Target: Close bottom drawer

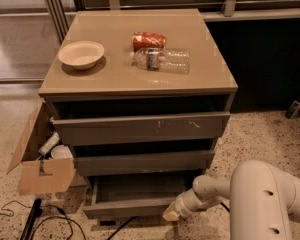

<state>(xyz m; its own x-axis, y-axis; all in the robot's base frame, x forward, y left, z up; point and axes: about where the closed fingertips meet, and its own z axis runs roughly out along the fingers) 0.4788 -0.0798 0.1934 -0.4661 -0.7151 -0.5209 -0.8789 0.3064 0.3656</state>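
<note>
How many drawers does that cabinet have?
3, stacked. The top drawer has pale scratches, the middle drawer is just below it, and the bottom drawer is pulled open near the floor. The gripper sits at the bottom drawer's front corner. None seems hidden.

Tool [173, 213] low, on outstretched arm [210, 190]

The cabinet [140, 161] carries on its surface [115, 79] a bowl [81, 54] at 9 o'clock, a bottle [162, 60] lying at 3 o'clock, and a can [149, 40] just behind the bottle. The bottom drawer [130, 206] stands pulled out. The end effector [172, 214] is at the right end of the drawer's front, at the cabinet's 5 o'clock. A cardboard box [40, 169] sits at the cabinet's 8 o'clock.
</note>
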